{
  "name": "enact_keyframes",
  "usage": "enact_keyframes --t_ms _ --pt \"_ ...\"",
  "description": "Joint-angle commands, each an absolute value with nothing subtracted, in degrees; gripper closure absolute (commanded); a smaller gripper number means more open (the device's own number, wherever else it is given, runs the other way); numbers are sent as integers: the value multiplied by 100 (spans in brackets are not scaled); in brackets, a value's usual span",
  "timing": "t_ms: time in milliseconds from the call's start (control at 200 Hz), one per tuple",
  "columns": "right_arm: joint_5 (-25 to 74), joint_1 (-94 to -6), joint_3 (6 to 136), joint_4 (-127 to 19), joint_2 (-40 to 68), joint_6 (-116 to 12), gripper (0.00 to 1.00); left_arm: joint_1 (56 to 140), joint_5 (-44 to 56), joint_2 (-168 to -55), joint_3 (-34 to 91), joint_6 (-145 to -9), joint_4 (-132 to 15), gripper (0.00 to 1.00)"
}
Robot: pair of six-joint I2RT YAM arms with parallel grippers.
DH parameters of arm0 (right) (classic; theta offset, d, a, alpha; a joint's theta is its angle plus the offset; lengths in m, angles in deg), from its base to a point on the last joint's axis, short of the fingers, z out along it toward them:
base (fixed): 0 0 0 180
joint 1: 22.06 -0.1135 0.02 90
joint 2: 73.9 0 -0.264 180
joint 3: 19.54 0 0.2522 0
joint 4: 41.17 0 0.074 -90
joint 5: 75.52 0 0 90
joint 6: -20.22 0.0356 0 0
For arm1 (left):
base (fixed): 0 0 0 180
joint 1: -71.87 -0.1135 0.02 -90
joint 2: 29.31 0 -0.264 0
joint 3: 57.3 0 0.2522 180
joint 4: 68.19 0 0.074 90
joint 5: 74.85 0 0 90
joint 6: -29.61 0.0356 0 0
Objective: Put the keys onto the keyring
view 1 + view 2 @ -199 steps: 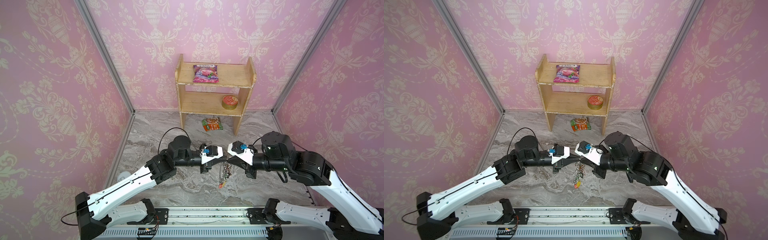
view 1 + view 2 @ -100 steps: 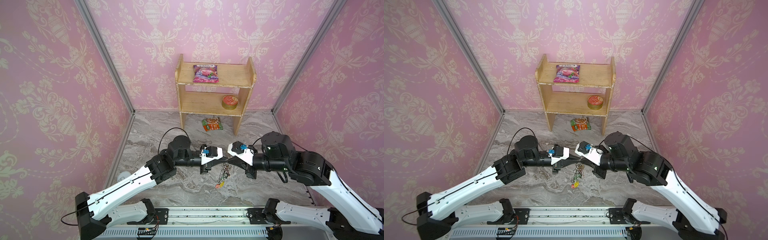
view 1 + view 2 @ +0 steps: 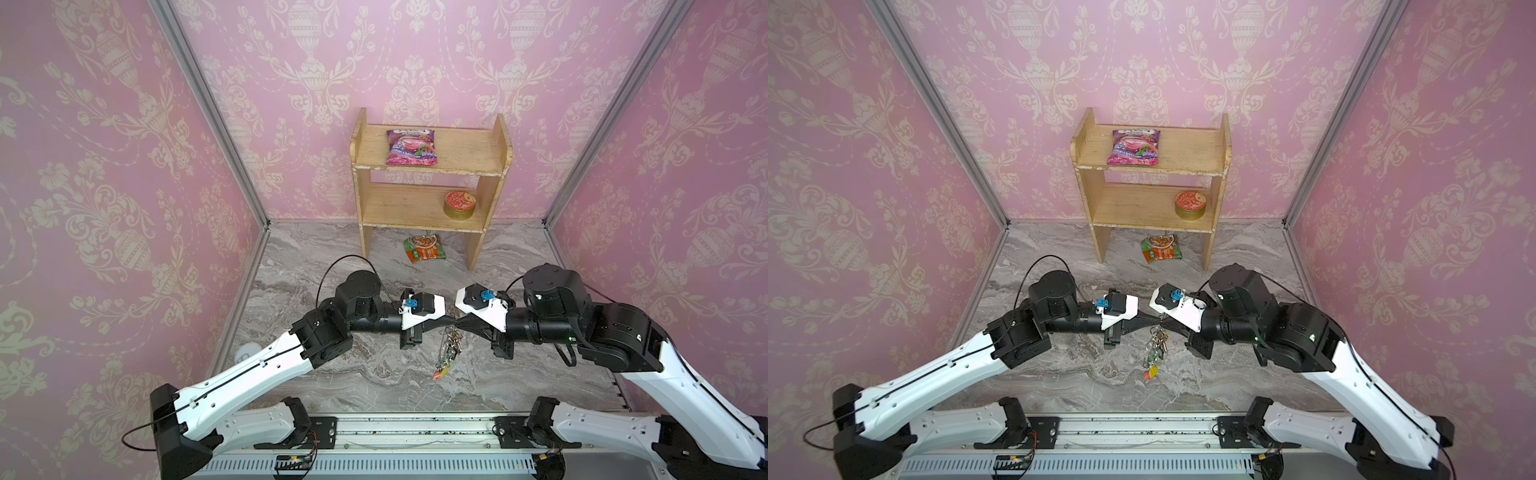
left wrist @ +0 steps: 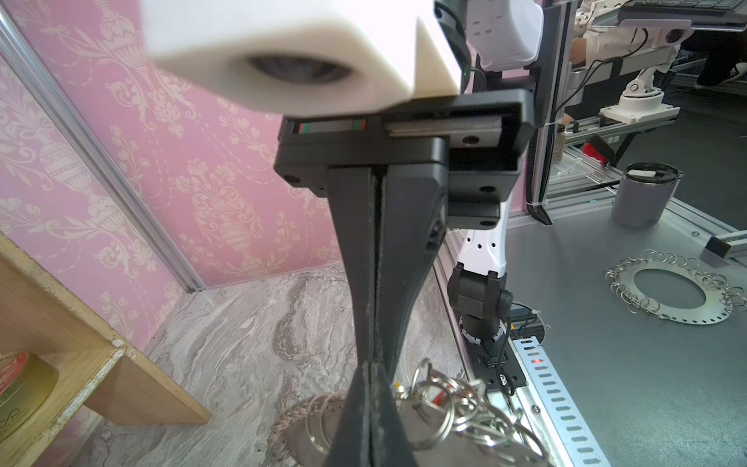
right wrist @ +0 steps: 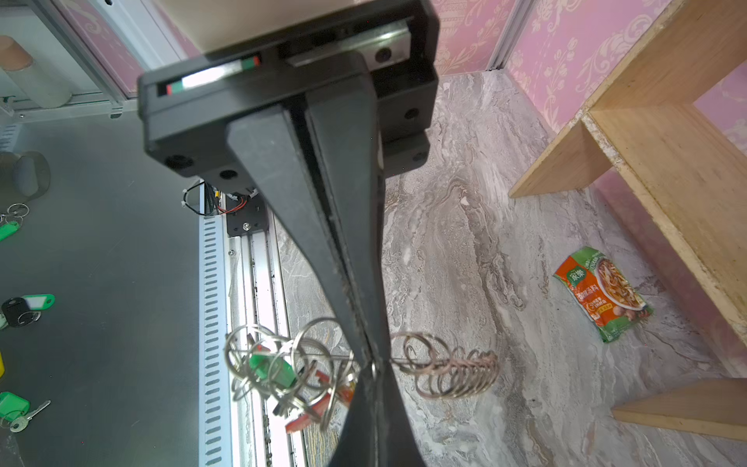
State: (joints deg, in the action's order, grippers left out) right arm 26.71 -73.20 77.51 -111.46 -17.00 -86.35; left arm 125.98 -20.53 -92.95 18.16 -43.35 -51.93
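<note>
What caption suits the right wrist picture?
The right gripper pinches the keyring, tagged keys dangling from its loops.

Few readable marks out here: the green-and-orange foil packet (image 5: pixel 602 293) lying on the grey marbled surface (image 5: pixel 465 263) carries white Chinese characters on its green badge that look like "家乐", with smaller print below too fine to make out. The pink snack packet seems to say "BERRIES"; the lettering on the red lid of the round gold tin (image 3: pixel 459 204) is a blur.
</note>
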Motion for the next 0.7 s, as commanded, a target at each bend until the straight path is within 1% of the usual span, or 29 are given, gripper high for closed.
enact_keyframes --t_ms 0,215,245,325,410,530,696 --pt "2701 -7321 7873 -10812 -1784 -8695 100 12637 -2344 -9367 2027 -4388 -5197 100" --pt "2603 -7318 7851 -10702 -1850 -8650 100 12654 -2290 -9353 2032 -4314 -5238 100" --pt "2559 -7321 7851 -10698 -1855 -8647 96 12654 -2216 -9307 2019 -4256 -5277 100" --pt "2432 -7318 7860 -10731 -1910 -8625 81 12654 -2014 -9136 1925 -4131 -5515 100" --pt "2259 -7320 7836 -10712 -2027 -8601 73 12648 -1874 -8977 1837 -4001 -5831 100" --pt "2110 -7304 7779 -10556 -2216 -8551 71 12647 -1833 -8870 1777 -3921 -6228 100" --pt "2174 -7311 7746 -10251 -2369 -8522 71 12628 -1951 -8850 1685 -4038 -6944 100"
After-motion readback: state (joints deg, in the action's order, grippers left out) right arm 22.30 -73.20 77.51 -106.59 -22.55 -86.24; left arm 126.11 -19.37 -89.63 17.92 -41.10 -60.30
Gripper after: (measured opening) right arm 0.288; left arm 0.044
